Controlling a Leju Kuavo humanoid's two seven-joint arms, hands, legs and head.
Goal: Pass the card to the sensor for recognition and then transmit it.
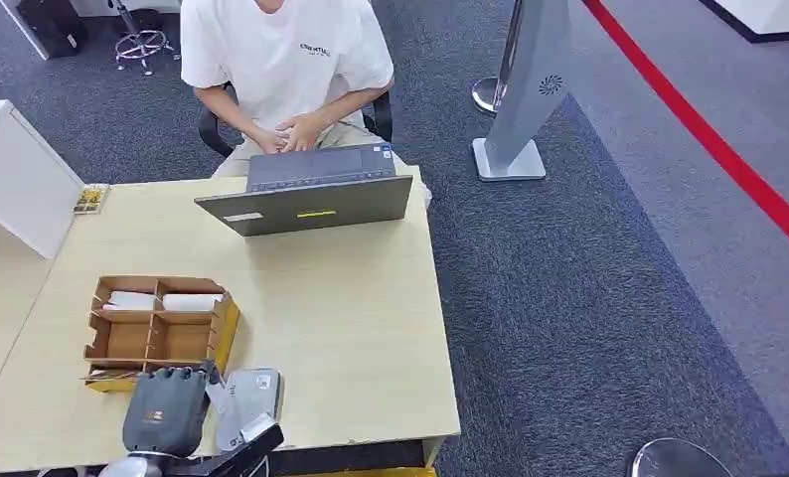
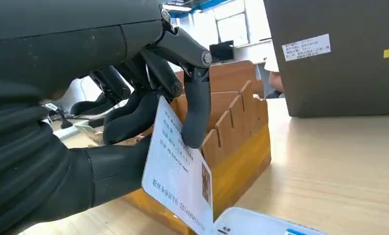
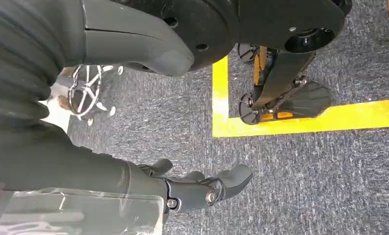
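1. We hold the card (image 2: 179, 171) in our left hand (image 2: 133, 122), pinched between the thick thumb below and a dark finger (image 2: 196, 115) pressing on its printed face. In the head view that hand (image 1: 167, 409) sits at the near edge of the worktop (image 1: 341, 318), just beside the wooden organiser (image 1: 157, 333).

2. The sensor (image 1: 249, 396), as we read it, is the pale grey reader lying flat on the worktop just right of the hand; its white top (image 2: 261, 223) shows right under the card's lower corner in the left wrist view. Whether card and reader already touch we cannot tell.

3. The step in hand, we judge, is presenting the card to that reader. To do it well we should lower the card until its face lies flat and close over the reader's top, since at present it hangs tilted with one corner leading.

4. We should keep the pinch firm. The finger grips near one end of the card, so a bump against the organiser's notched wall could twist it loose.

5. We should hold steady over the reader long enough for a reading before lifting away.

6. Our right hand (image 3: 202, 188) hangs beside the body over the carpet, fingers loosely spread and holding nothing; it can stay there.

7. The person (image 1: 286, 60) seated behind the laptop (image 1: 311, 199) across the worktop is, we suppose, the one to receive the card, so we should plan a path past the organiser and laptop.
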